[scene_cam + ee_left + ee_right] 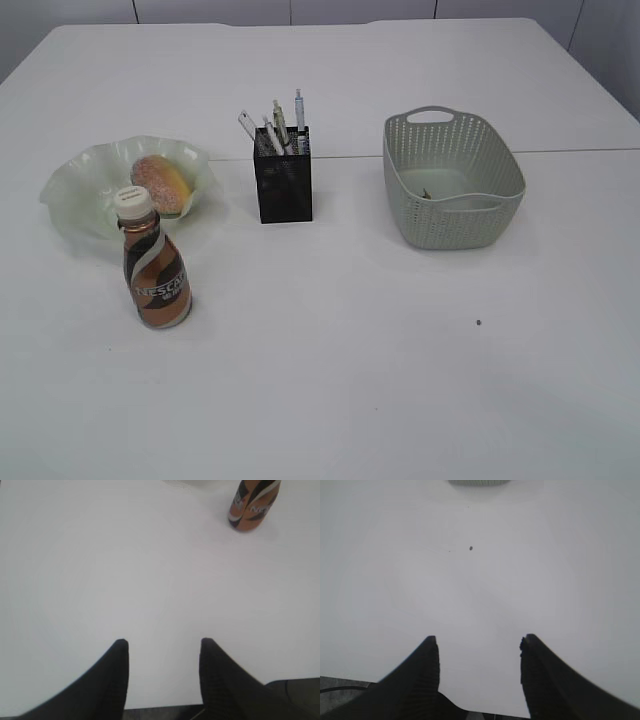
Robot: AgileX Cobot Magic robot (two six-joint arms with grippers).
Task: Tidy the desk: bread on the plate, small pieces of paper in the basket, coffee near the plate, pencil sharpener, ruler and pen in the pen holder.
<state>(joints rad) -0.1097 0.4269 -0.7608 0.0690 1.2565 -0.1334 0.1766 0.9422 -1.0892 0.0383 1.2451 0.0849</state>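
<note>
The bread (pixel 160 183) lies in the pale green plate (pixel 70 195) at the left. In front of the plate stands the coffee (pixel 155 262), upright, and its lower half shows in the left wrist view (pixel 252 505). The black mesh pen holder (pixel 283 185) holds the pen (pixel 299 108) and other slim sticks; I cannot pick out the ruler among them. The pencil sharpener is hidden. A small dark scrap of paper (pixel 427 194) lies inside the basket (pixel 450 180). My left gripper (pixel 164 642) and right gripper (pixel 479 640) hang open over bare table near its front edge, holding nothing.
A dark speck (pixel 478 322) sits on the white table in front of the basket, also seen ahead of the right gripper (pixel 471 548). The basket's base (pixel 479 482) peeks in at the top of the right wrist view. Neither arm appears in the exterior view.
</note>
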